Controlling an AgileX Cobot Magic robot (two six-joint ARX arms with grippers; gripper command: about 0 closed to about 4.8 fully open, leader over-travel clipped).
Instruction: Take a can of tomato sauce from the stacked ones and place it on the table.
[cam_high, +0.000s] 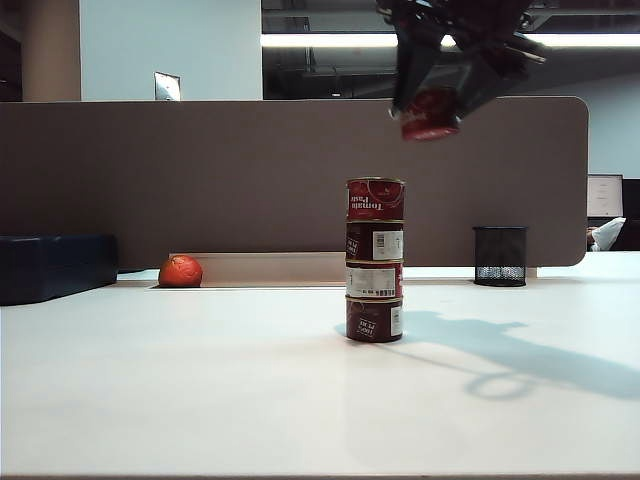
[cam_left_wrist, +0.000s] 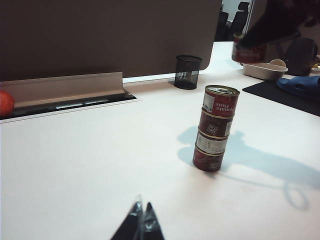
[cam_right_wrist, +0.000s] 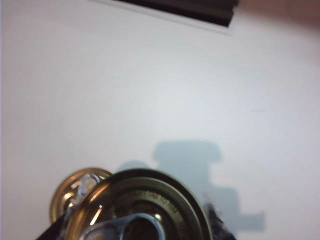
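Red can of tomato sauce (cam_high: 430, 113) is held clamped in the right gripper (cam_high: 440, 100), upper right of centre in the exterior view, above the stacked ones (cam_high: 375, 260), four high at centre on the table (cam_high: 200, 390). Left gripper (cam_left_wrist: 141, 220) is seen low over bare tabletop, fingertips together.

The right gripper (cam_high: 432, 105) held a can of tomato sauce (cam_high: 430, 113) high above the four stacked ones (cam_high: 375, 260) on the table (cam_high: 200, 380).
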